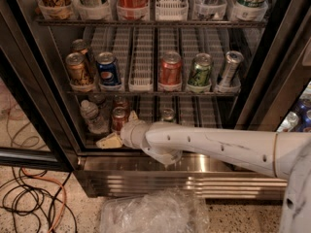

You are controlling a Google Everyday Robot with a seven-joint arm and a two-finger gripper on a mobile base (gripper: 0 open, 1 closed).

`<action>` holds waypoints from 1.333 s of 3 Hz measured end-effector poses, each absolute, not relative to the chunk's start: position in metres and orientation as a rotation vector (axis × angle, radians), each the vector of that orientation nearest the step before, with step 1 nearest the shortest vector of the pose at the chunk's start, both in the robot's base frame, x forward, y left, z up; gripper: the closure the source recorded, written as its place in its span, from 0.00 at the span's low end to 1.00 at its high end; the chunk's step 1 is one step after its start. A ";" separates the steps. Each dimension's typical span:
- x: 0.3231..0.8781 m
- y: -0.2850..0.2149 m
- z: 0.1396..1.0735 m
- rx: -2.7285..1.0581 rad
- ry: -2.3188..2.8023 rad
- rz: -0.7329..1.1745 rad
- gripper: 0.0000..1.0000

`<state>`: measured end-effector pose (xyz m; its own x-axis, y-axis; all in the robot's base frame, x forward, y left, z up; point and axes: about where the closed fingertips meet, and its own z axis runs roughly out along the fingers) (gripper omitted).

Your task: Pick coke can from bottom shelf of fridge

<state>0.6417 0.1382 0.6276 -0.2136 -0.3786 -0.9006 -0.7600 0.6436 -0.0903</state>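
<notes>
The coke can [118,119], small and red with a silver top, stands at the front left of the fridge's [43,96] bottom shelf [197,111]. A second red can [121,102] stands right behind it. My gripper [120,128] reaches into the bottom shelf from the right on a white arm [214,147]. It is open, with one cream finger [109,141] low and left of the coke can and the other [132,115] just right of it. The can's lower part is hidden behind the wrist.
Clear bottles [90,114] stand left of the coke can and a silver-topped can [167,114] to its right. The shelf above holds several cans, among them a red one [170,69] and a green one [200,71]. Crumpled plastic [150,210] and cables [29,198] lie on the floor.
</notes>
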 end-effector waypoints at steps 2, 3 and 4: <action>0.682 0.162 0.606 -0.832 1.773 0.344 0.00; 0.686 0.158 0.604 -0.815 1.777 0.323 0.00; 0.686 0.158 0.604 -0.815 1.777 0.323 0.16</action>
